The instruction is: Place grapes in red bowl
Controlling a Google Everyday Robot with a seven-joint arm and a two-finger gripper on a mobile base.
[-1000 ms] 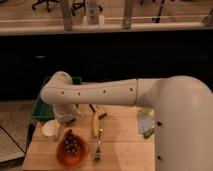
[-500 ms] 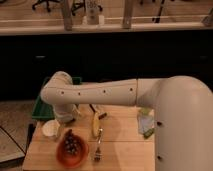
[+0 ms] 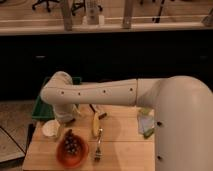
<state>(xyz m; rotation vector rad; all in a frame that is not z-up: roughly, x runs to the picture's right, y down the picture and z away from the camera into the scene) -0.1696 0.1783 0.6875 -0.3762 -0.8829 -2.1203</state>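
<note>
The dark purple grapes (image 3: pixel 71 142) lie inside the orange-red bowl (image 3: pixel 61 153) at the front left of the wooden table (image 3: pixel 120 150). My white arm reaches from the right across the table to the left. The gripper (image 3: pixel 68 120) points down at the arm's left end, just above and behind the bowl and between it and the white cup. It is apart from the grapes, and the arm largely hides it.
A small white cup (image 3: pixel 51 129) stands left of the bowl. A banana (image 3: pixel 95 124) and a fork (image 3: pixel 98 147) lie to the bowl's right. A green tray (image 3: pixel 41 104) sits at the back left. A green and white item (image 3: pixel 146 124) lies at the right edge.
</note>
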